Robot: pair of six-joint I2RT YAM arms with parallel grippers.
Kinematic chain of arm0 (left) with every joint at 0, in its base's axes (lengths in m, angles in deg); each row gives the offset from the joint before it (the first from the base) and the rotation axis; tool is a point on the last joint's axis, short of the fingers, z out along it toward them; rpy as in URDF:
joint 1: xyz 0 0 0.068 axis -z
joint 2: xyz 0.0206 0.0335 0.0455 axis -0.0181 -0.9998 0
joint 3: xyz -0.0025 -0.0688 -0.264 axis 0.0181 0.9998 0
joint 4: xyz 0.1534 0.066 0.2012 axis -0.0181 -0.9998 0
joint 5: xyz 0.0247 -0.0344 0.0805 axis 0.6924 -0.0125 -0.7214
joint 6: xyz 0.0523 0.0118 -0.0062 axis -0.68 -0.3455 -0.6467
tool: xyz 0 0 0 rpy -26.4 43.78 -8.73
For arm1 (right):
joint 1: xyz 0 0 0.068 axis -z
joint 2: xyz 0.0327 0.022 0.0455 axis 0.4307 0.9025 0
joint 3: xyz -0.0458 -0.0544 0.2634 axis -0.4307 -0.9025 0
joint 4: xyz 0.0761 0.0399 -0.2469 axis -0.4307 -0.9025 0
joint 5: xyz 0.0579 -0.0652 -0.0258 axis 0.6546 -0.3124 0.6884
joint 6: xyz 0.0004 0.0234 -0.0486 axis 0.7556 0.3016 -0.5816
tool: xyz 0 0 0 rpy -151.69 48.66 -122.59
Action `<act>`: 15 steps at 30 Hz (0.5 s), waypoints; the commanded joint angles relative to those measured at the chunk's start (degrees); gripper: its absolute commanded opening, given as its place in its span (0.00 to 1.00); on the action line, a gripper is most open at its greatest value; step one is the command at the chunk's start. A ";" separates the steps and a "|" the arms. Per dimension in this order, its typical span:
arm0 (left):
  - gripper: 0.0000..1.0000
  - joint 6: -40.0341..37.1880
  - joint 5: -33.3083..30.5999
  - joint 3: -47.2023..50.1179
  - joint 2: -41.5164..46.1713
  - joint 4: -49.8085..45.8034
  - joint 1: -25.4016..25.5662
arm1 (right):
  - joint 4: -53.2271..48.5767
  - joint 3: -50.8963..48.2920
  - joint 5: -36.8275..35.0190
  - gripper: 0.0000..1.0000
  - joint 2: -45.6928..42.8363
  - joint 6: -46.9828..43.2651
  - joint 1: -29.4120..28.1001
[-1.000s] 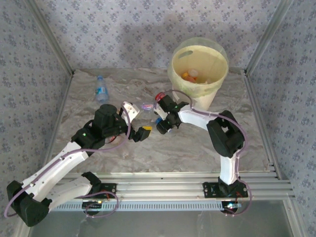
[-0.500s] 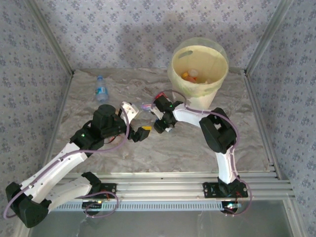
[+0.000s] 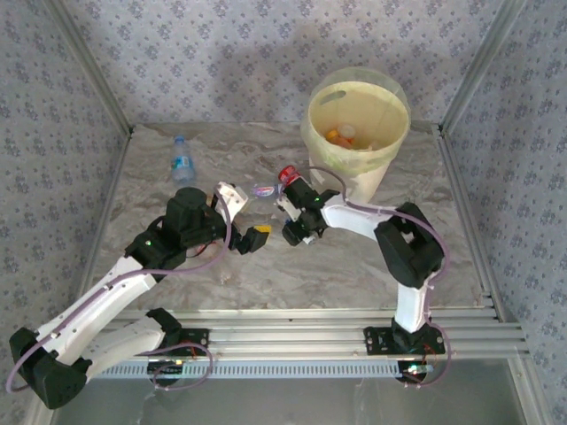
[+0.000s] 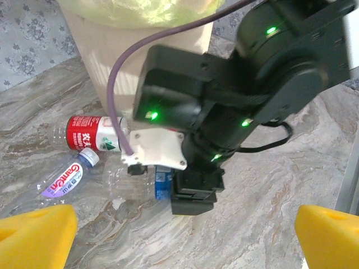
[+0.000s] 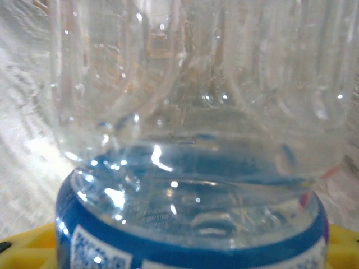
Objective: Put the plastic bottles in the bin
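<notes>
While both arms are reaching out from the near edge of the marbled desk (image 3: 345, 266), the left claw (image 3: 248, 218) is hanging released left of centre, its yellow fingers (image 4: 36, 232) spreading wide with nothing between them. Just to its right, the right claw (image 3: 295, 234) is pointing down onto a clear blue-labelled bottle (image 4: 162, 185) that is lying on the desk. The right wrist camera is showing this bottle sitting close between the claw's yellow fingers, yet I cannot tell whether they are clenching it or merely straddling it. Just beyond, a GanTen bottle (image 4: 64, 178) with a purple label is lying beside it, and a red-labelled bottle (image 4: 90, 131) is lying near the foot of the bin (image 3: 372, 173). Farther off, well apart at the far left, a lone bottle (image 3: 181, 159) with a blue label is resting on the desk. At the far right the pale-yellow, bag-lined bin is standing upright, holding binned bottles (image 3: 335, 136) with orange showing.
</notes>
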 commanded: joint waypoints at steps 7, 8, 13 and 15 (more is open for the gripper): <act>1.00 0.69 -2.24 0.47 3.16 2.54 0.27 | 2.28 -7.78 1.69 0.52 -17.75 6.10 -0.31; 1.00 0.76 -2.29 0.66 3.33 2.75 0.24 | 2.09 -8.06 1.89 0.51 -19.54 6.55 -0.38; 1.00 1.47 -2.13 1.25 3.25 3.77 0.32 | 0.17 -7.82 1.06 0.51 -26.64 7.58 -0.75; 1.00 1.59 -1.85 1.33 3.12 3.88 0.29 | -0.35 -7.26 0.71 0.51 -28.97 7.67 -0.62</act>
